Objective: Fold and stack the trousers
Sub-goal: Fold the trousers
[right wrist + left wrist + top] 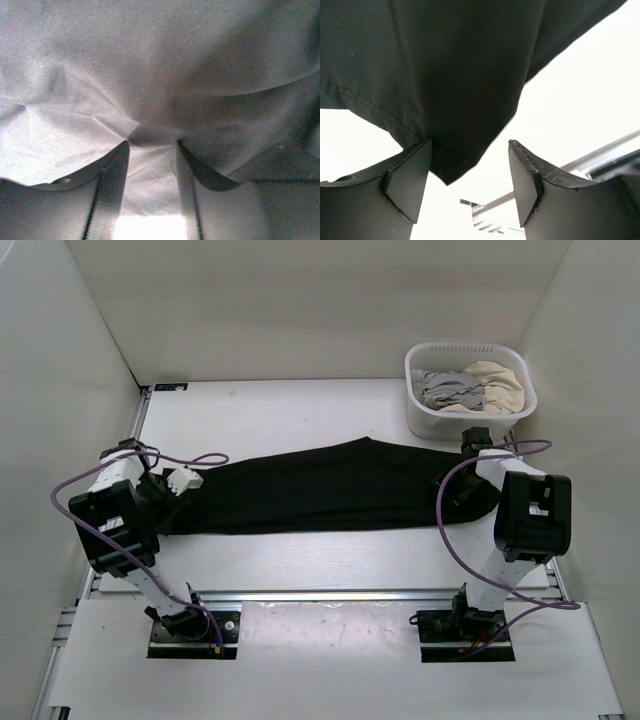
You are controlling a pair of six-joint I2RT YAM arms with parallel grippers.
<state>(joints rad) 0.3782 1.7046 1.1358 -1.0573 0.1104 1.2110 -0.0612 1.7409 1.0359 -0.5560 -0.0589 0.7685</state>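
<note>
The black trousers (320,490) lie flat and stretched left to right across the middle of the table. My left gripper (192,480) is at their left end. In the left wrist view it (470,145) is open, and a hemmed corner of the trousers (450,100) hangs between the fingers, touching the left finger (410,175). My right gripper (465,490) is at the trousers' right end. In the right wrist view it (152,145) is part open around a loose fold of the trousers (150,90), which fill that view and look grey there.
A white laundry basket (420,410) with grey and beige clothes stands at the back right, just beyond the right arm. White walls enclose the table on three sides. A metal rail (330,595) runs along the near side, in front of the arm bases.
</note>
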